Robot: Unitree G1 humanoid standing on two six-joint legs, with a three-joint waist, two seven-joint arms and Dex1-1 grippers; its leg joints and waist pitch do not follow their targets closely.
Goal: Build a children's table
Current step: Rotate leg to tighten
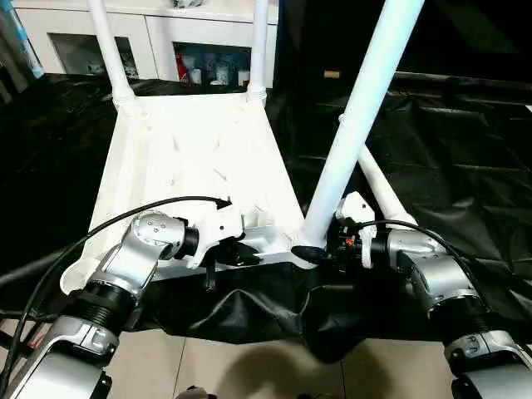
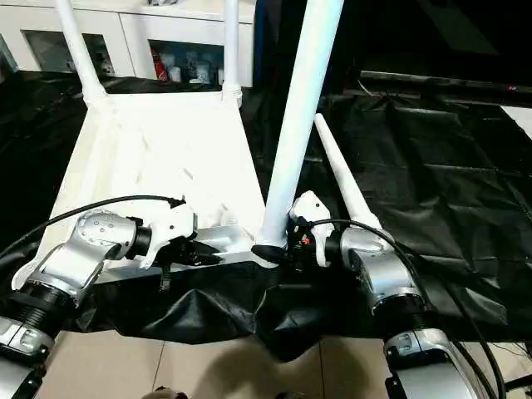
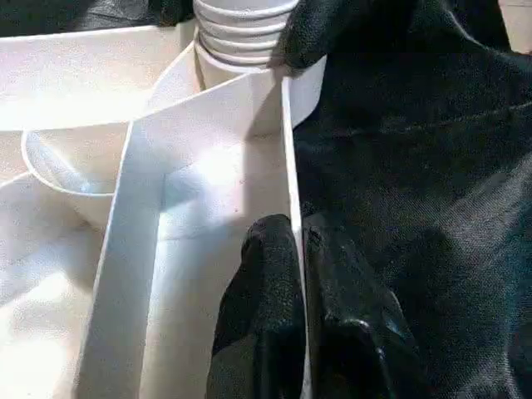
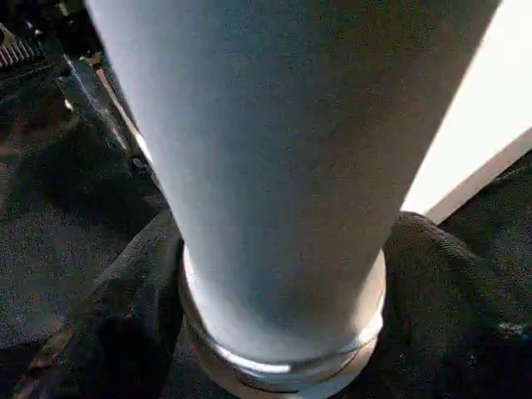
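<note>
— Tabletop (image 1: pixel 191 158): where does it lie?
— Upside down on the black sheet (image 1: pixel 449 141), ribbed underside up; two far legs (image 1: pixel 108 46) stand in their corner sockets, and a loose leg (image 2: pixel 345 179) lies on the sheet just beside its right edge.
— Left gripper (image 3: pixel 301 266)?
— Jaws clamped on the tabletop's near rim wall, one finger on each side.
— Right gripper (image 4: pixel 283 274)?
— Fingers (image 4: pixel 133 291) closed around the near-right leg (image 1: pixel 357 108) at its base, where it meets the corner socket (image 1: pixel 303 252); this leg tilts
</note>
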